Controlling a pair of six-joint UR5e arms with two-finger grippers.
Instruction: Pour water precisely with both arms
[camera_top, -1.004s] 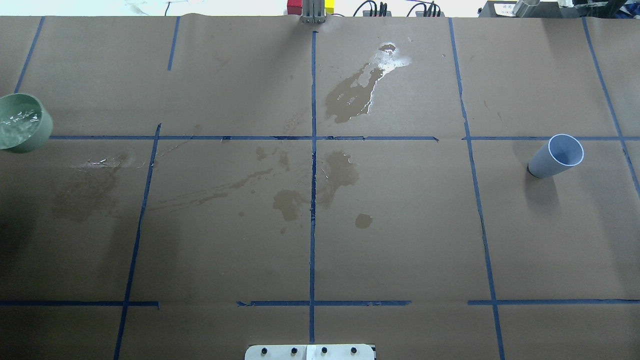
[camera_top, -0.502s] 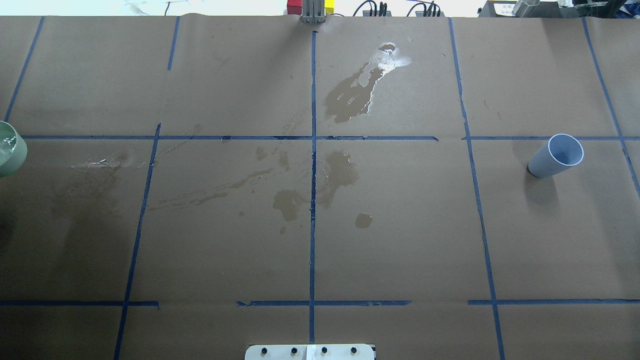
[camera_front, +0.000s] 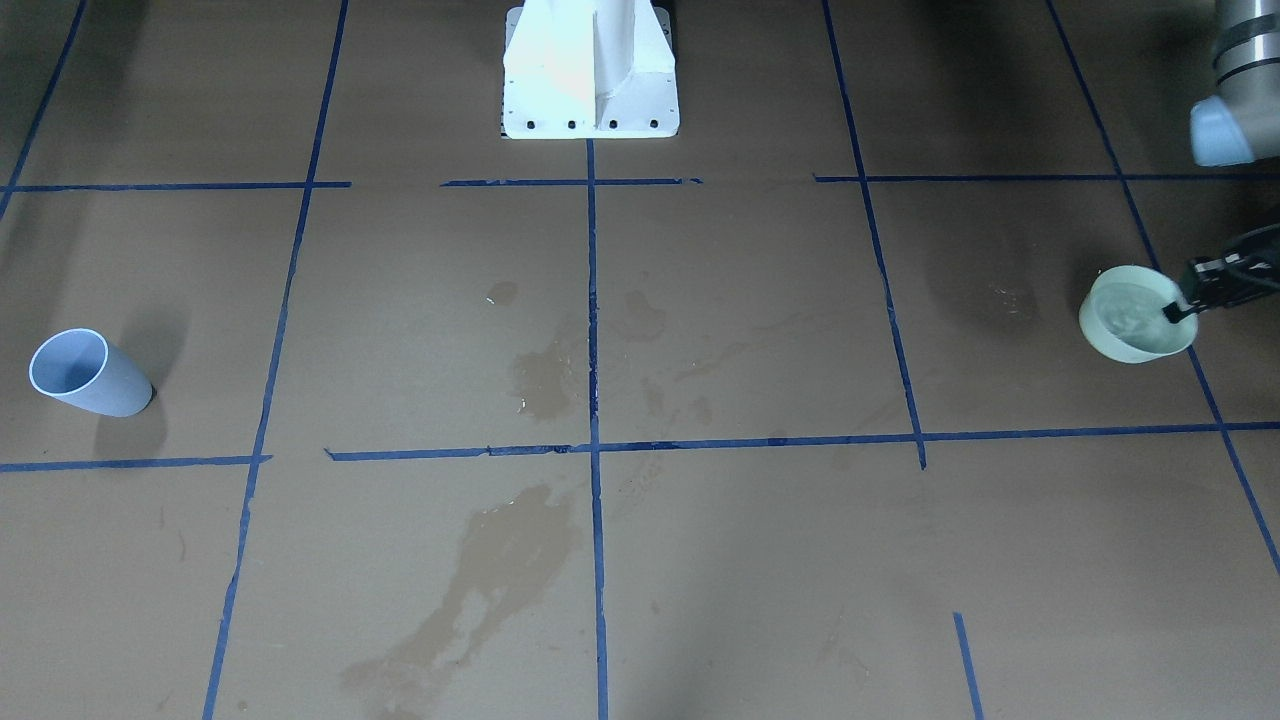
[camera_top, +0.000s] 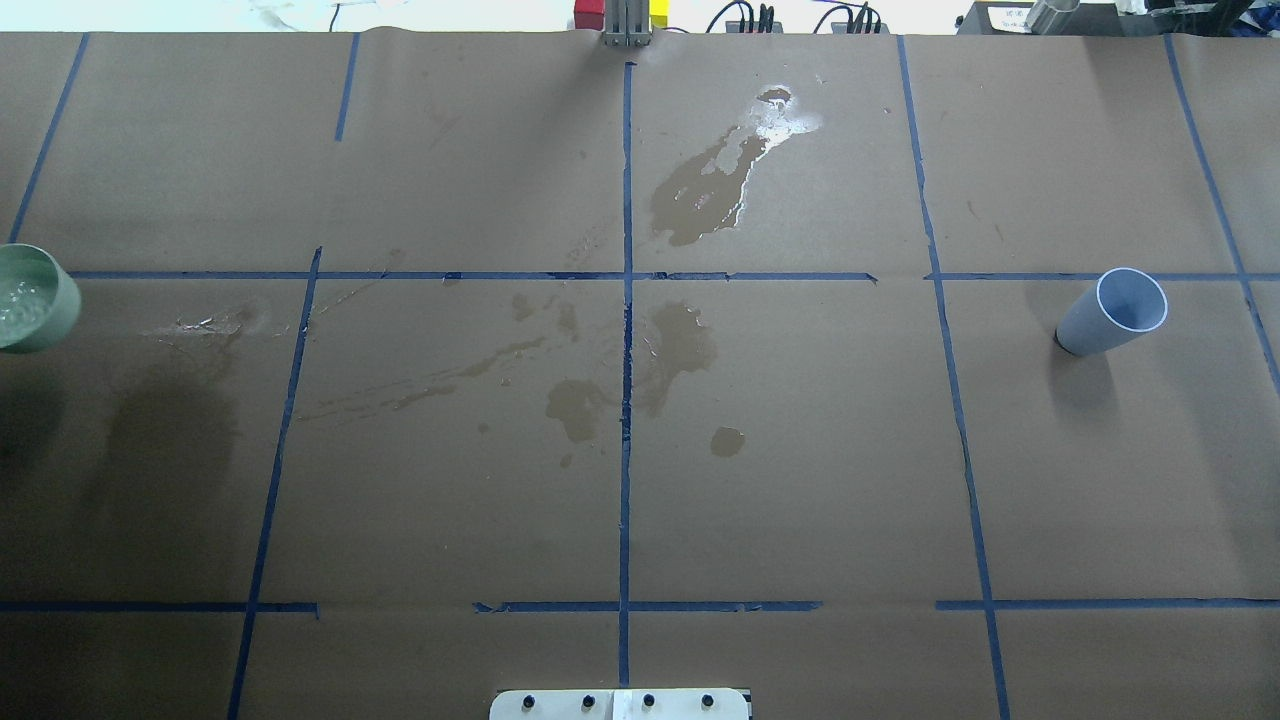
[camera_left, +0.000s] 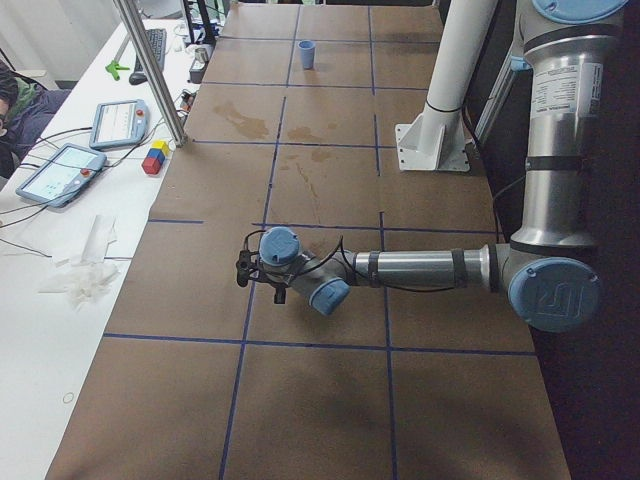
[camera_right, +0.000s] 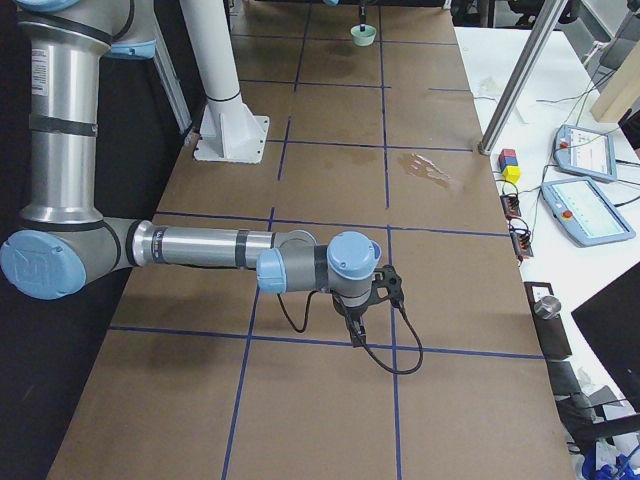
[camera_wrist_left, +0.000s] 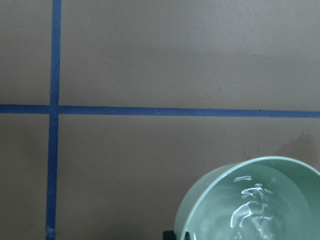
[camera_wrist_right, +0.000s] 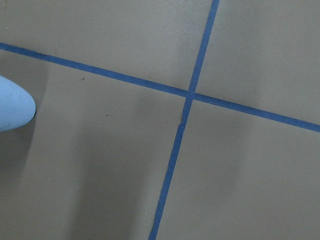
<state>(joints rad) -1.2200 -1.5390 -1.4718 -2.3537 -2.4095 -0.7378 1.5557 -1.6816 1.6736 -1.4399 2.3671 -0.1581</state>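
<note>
- A white pedestal base (camera_top: 620, 703) sits at the middle of the near edge of the brown-paper-covered table (camera_top: 800, 500), which is gridded with blue tape lines (camera_top: 625, 350).
- Brown blotchy stains (camera_top: 580, 410) spread around the table's centre.
- The left arm (camera_left: 420, 268) stretches low and level toward the left edge. The left gripper (camera_front: 1180, 308) is clamped on the rim of a green bowl (camera_top: 40, 310), one finger inside it. The bowl is at the left edge, about midway between the near and far edges.
- The water (camera_wrist_left: 250, 210) lies in the bowl, showing white glints.
- The right arm (camera_right: 200, 247) reaches toward the right edge. The right gripper (camera_right: 351, 318) points down, and its fingers are apart.
- A pale blue cup (camera_top: 1112, 312) stands upright near the right edge, well apart from the bowl.
- A glossy wet patch (camera_top: 720, 170) lies toward the far edge, just right of the centre tape line.
- Red and yellow blocks (camera_left: 153, 158) sit just past the far edge.
</note>
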